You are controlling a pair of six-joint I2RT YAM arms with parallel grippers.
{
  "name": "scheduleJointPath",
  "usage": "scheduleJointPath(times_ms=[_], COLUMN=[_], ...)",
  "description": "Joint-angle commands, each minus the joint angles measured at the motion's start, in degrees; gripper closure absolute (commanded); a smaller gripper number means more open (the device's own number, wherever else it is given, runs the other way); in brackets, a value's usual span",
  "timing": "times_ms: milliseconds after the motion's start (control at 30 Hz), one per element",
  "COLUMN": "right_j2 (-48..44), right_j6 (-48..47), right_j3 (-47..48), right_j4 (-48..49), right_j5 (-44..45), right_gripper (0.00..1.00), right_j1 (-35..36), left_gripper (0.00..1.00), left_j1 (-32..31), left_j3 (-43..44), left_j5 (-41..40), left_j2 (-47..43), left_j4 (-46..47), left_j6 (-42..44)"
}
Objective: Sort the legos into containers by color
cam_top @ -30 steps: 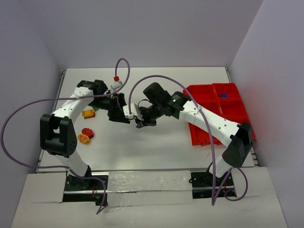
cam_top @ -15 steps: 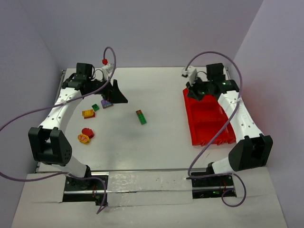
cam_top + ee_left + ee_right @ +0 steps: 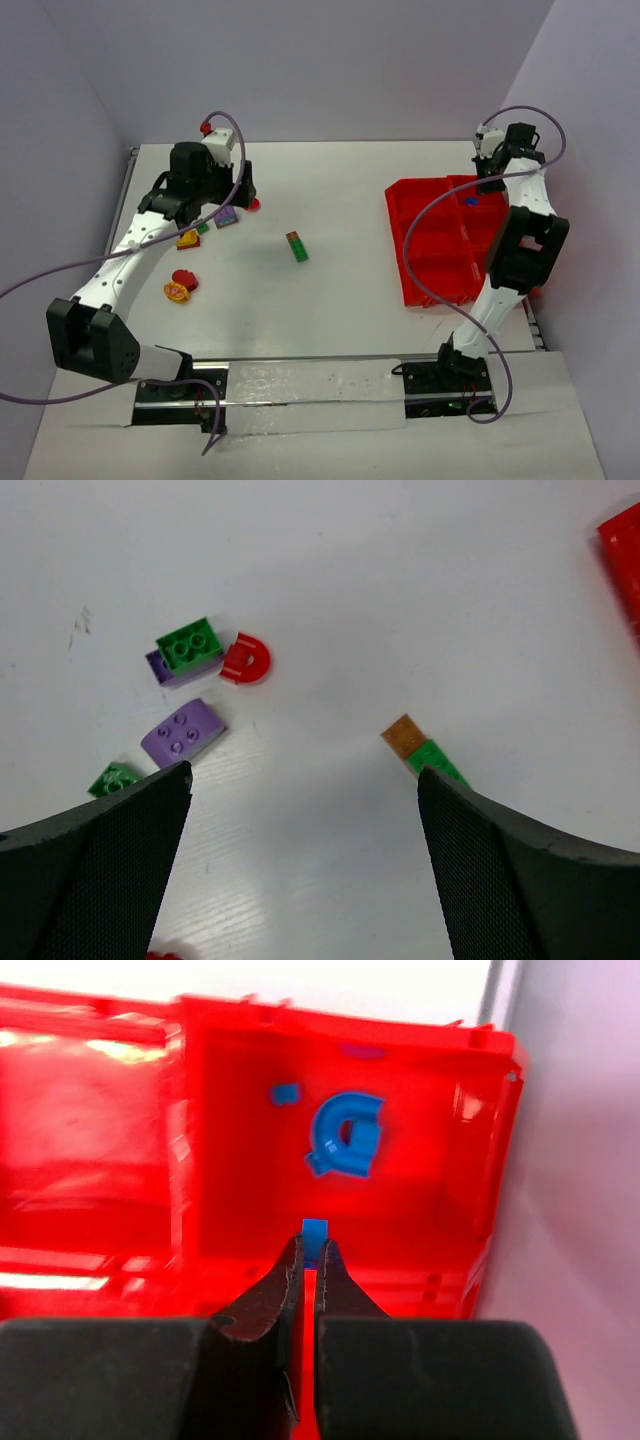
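Observation:
My right gripper is shut on a small blue lego and holds it over the far right compartment of the red tray. A blue arch piece and a tiny blue bit lie in that compartment. In the top view this gripper is at the tray's back. My left gripper is open and empty above the table. Ahead of it lie a green brick on a purple one, a red arch, a purple brick, a small green bit and an orange-and-green brick.
A yellow-and-red brick, a red piece and a yellow-orange piece lie at the table's left. The orange-and-green brick lies alone mid-table. Purple cables loop over both arms. Walls close in the back and sides.
Both arms met at mid-table a second ago, then parted. The right arm swung to the tray's far right compartment. The left arm drew back over the pile at the back left.

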Motion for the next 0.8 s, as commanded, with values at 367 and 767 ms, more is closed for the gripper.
scheduleJointPath(times_ms=[367,767], right_j2=[9.11,-8.47], right_j6=[4.04,3.74], right_j3=[9.28,-0.67], right_j4=[5.00,5.79], right_j5=[5.00,5.65], right_gripper=[0.49,0.32], right_j1=[0.54,11.70], left_gripper=[0.01,0.01], left_j1=[7.68,10.77], left_j3=[-4.99,-8.71], left_j5=[3.07,3.94], left_j2=[-1.27,-3.01], left_j4=[0.44,2.58], left_j6=[-0.74,-0.60])
